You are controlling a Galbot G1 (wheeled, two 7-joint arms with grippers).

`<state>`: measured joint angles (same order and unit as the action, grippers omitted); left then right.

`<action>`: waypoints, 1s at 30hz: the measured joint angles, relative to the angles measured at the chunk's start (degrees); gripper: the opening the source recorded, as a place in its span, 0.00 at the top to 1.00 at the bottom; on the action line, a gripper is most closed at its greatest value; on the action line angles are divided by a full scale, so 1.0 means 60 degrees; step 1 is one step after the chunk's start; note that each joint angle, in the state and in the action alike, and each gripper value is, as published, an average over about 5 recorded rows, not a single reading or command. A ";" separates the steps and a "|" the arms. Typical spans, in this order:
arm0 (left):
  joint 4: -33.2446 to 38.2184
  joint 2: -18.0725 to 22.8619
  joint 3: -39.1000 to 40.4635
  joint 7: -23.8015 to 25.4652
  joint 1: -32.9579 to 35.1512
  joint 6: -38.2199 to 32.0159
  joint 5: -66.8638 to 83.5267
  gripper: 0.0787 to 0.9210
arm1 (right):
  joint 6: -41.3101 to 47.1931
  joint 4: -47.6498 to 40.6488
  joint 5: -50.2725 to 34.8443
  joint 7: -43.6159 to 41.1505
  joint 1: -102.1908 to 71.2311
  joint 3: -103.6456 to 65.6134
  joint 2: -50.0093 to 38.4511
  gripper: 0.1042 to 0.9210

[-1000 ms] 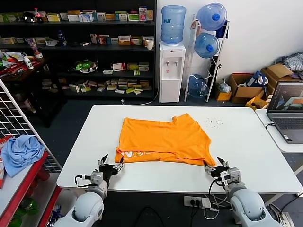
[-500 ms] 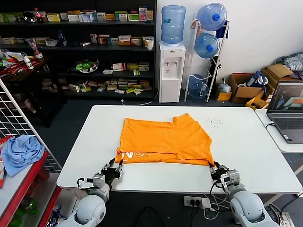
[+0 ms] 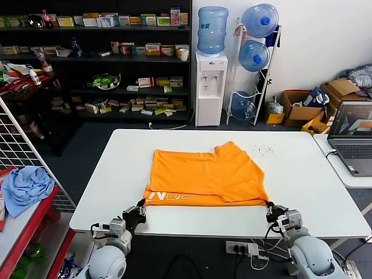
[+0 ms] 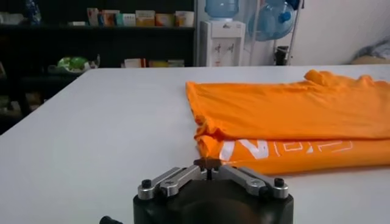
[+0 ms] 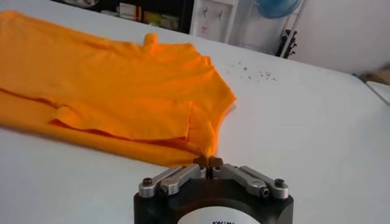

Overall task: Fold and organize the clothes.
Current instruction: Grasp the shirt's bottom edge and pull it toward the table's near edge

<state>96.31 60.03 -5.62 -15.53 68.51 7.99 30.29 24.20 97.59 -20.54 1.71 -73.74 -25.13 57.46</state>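
The orange T-shirt (image 3: pixel 206 177) lies on the white table (image 3: pixel 116 168), folded over, with pale lettering along its near edge. My left gripper (image 3: pixel 141 207) is shut on the shirt's near left corner; in the left wrist view the gripper (image 4: pixel 208 163) pinches the orange cloth (image 4: pixel 292 115). My right gripper (image 3: pixel 269 206) is shut on the shirt's near right corner; in the right wrist view the gripper (image 5: pixel 208 161) holds the shirt's (image 5: pixel 122 91) hem. Both grippers are at the table's near edge.
A light blue cloth (image 3: pixel 26 187) lies on a red rack at the left. A laptop (image 3: pixel 353 136) sits on a side table at the right. Small specks (image 3: pixel 261 150) lie on the table's far right. Shelves and a water dispenser (image 3: pixel 210 87) stand behind.
Both grippers closed on the shirt's near corners and drew back toward the near table edge. The shirt's front edge was pulled straighter and nearer.
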 measured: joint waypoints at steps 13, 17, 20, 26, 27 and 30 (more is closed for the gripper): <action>0.1414 -0.0579 -0.0053 -0.0098 0.1145 0.0030 0.0027 0.99 | 0.0342 0.1174 -0.0294 0.0219 -0.1382 -0.0690 -0.0539 0.95; 0.1740 -0.0688 -0.0038 -0.0089 0.1622 0.0041 -0.0106 0.98 | 0.0463 0.1503 -0.0333 0.0239 -0.1866 -0.0912 -0.0594 0.84; 0.1962 -0.0752 -0.0058 -0.0104 0.1937 0.0105 -0.0229 0.92 | 0.0558 0.1743 -0.0360 0.0256 -0.2176 -0.1047 -0.0643 0.73; 0.2378 -0.0830 -0.0162 -0.0165 0.2229 0.0307 -0.0369 0.71 | 0.0745 0.2240 -0.0477 0.0349 -0.2601 -0.1258 -0.0758 0.52; 0.2443 -0.0845 -0.0179 -0.0160 0.2251 0.0335 -0.0391 0.68 | 0.0766 0.2332 -0.0511 0.0371 -0.2646 -0.1299 -0.0780 0.48; 0.2621 -0.0903 -0.0231 -0.0128 0.2278 0.0397 -0.0443 0.58 | 0.0783 0.2607 -0.0663 0.0452 -0.2721 -0.1423 -0.0858 0.37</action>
<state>112.03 54.62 -7.01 -16.29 82.18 10.37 27.63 28.90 113.23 -24.52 4.42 -90.07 -33.67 52.31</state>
